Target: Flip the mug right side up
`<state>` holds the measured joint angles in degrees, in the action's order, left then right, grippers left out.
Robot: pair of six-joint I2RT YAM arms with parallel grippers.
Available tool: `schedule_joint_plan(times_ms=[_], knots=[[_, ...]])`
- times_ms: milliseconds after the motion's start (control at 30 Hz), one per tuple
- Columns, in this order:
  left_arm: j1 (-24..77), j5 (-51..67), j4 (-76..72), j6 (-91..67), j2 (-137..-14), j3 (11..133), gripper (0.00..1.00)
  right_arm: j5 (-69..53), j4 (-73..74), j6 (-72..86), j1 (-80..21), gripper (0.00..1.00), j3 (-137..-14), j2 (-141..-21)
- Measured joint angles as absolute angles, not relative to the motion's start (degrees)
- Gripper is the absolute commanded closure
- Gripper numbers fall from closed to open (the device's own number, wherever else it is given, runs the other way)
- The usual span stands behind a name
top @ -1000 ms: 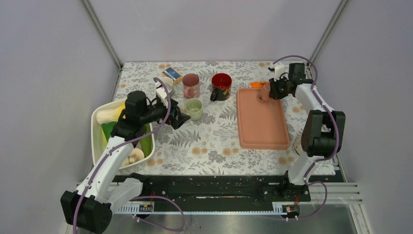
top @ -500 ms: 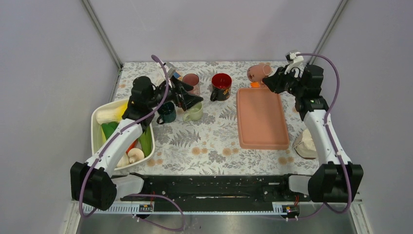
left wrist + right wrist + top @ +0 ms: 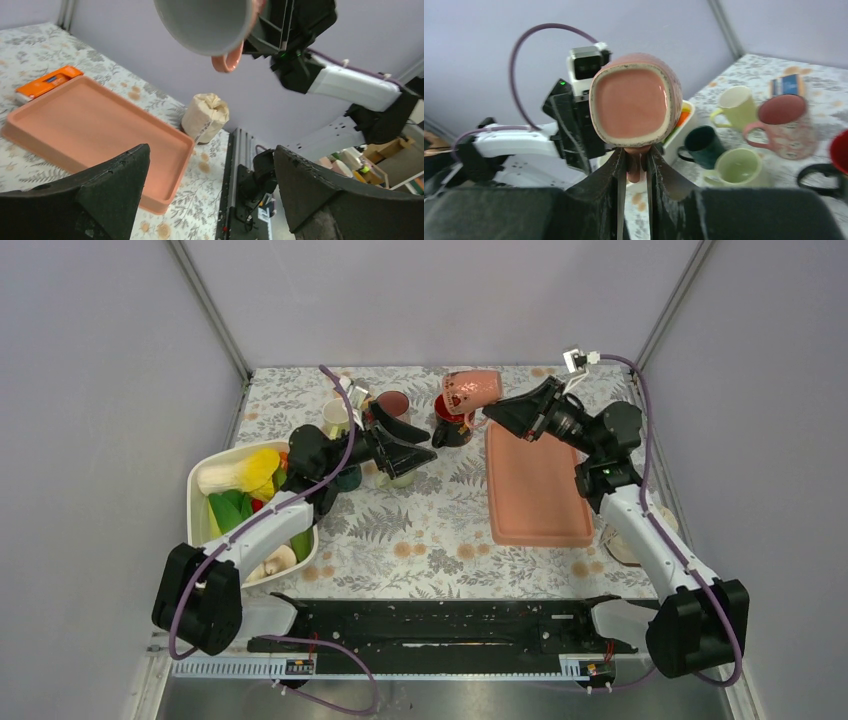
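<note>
The pink mug (image 3: 472,390) hangs in the air on its side above the red mug (image 3: 453,429), its mouth toward the left arm. My right gripper (image 3: 490,412) is shut on its handle. In the right wrist view I see the mug's base (image 3: 634,102) and its handle pinched in the right gripper (image 3: 636,170). My left gripper (image 3: 420,450) is open and empty, held high above the light green mug (image 3: 398,478). In the left wrist view the left gripper (image 3: 210,190) is open, with the mug's grey inside (image 3: 205,22) above it.
A pink tray (image 3: 537,490) lies right of centre, with an orange box (image 3: 47,82) at its far end. A pink floral mug (image 3: 392,405), a cream mug (image 3: 335,415) and a dark green mug (image 3: 345,478) stand at the back left. A white basin (image 3: 203,525) of vegetables is on the left and a paper bag (image 3: 625,545) on the right.
My right arm has swung left from the tray's far end and lifted the pink mug, tipping it sideways. My left arm has reached right past the mugs.
</note>
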<state>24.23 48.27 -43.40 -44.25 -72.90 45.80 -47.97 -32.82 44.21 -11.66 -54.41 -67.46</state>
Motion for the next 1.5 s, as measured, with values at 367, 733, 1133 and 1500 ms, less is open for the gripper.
schedule_joint_plan(times_ms=[367,733,1133,1500], knots=[[24.91,49.19,-61.76,-56.64,-74.98,43.70,0.12,-47.62,-50.17,57.56,-19.33,1.00,-50.33,-71.85],[25.56,49.34,-63.55,-58.59,-76.34,43.70,0.21,-47.53,-54.98,57.67,-23.27,1.00,-48.80,-74.15],[25.41,49.36,-63.53,-59.42,-76.36,43.75,0.39,-46.30,-59.48,55.24,-26.41,1.00,-45.84,-75.96],[24.77,49.30,-63.66,-59.70,-76.36,43.75,0.16,-43.99,-63.05,55.20,-27.40,1.00,-45.04,-77.45]])
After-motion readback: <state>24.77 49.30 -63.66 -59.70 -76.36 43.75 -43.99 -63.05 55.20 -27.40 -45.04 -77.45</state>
